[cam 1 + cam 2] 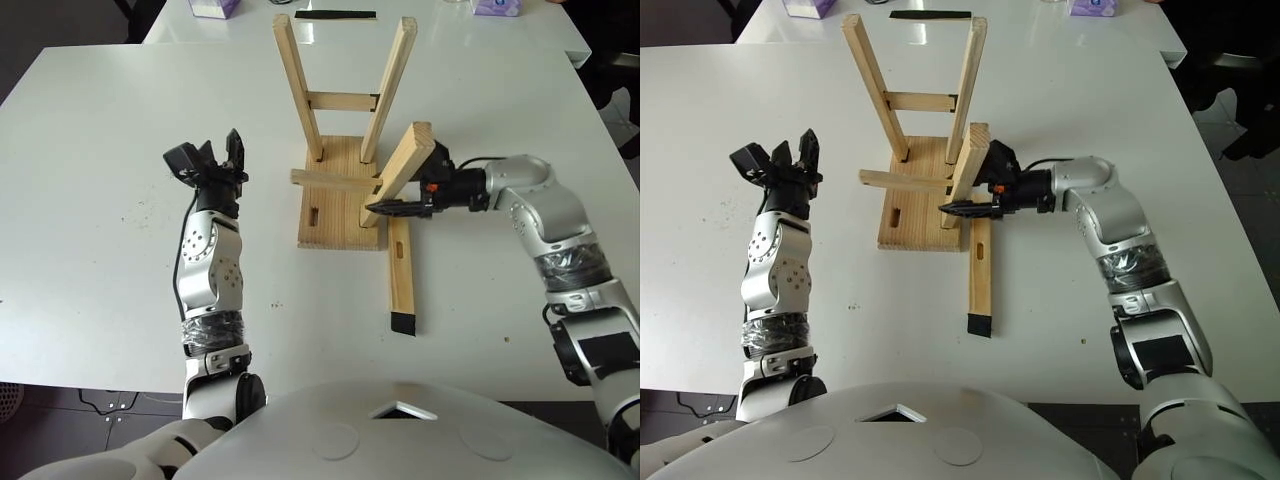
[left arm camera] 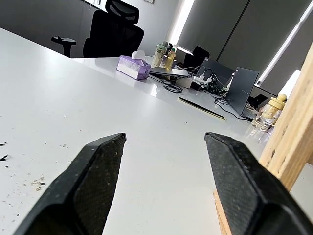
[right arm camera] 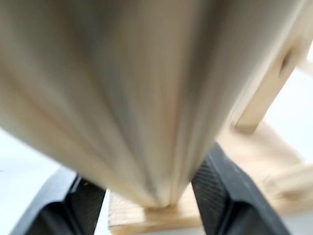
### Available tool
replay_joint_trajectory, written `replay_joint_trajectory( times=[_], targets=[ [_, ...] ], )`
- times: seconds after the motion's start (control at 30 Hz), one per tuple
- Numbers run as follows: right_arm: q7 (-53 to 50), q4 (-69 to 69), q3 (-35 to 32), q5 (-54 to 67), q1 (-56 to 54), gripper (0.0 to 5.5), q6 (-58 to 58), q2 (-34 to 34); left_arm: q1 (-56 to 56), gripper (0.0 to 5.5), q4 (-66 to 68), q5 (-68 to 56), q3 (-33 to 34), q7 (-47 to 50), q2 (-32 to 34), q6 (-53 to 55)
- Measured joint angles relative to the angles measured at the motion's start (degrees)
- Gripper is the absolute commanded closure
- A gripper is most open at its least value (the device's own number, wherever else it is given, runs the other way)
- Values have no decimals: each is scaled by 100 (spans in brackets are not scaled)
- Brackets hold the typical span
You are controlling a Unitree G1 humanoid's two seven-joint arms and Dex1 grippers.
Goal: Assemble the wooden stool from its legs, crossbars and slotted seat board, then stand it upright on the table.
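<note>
Trouble starts at the seat board (image 1: 335,215): my right claw (image 1: 378,208) is clamped on the tilted leg (image 1: 405,160) at its near right corner, and I judge a skewed push could jam it, lever its crossbar (image 1: 330,180) loose, or shove the board into the loose leg (image 1: 401,275) just beside it. My left claw (image 1: 212,158), fingers apart, hovers left of the board, steadying nothing. The counter (image 1: 100,200) is white; beyond the board sit a tissue box (image 2: 133,68) and an office chair (image 2: 115,29).

Left arm (image 1: 212,268): silver-grey rounded shells, dark screw holes, black cable (image 1: 180,255) at 9 o'clock.
Right arm (image 1: 548,215): matching silver shells, film-wrapped dark band.
Left gripper (image 1: 210,150), right gripper (image 1: 372,208): matt black, tapered fingers.
</note>
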Motion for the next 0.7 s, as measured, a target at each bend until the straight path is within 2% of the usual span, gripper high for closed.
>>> replay_joint_trajectory(
  times=[0.07,0.2,0.47,0.6,0.7],
  targets=[
    [-191,-413,-330,135,187,204,126,-83,-9,250,9,-2,57,-4,89,13],
    [-811,-1456,-876,300,851,199,548,-230,54,250,-66,-17,242,3,289,164],
    [-1692,-2574,-1302,-16,2633,199,823,-704,469,250,-360,-8,716,220,718,608],
    [-3168,-3605,-1206,-226,3407,199,1303,44,931,250,-860,25,1034,719,693,892],
    [-4011,-3990,-1219,-278,3787,199,1822,471,1387,250,-1548,38,1007,1108,352,1124]
  ],
)
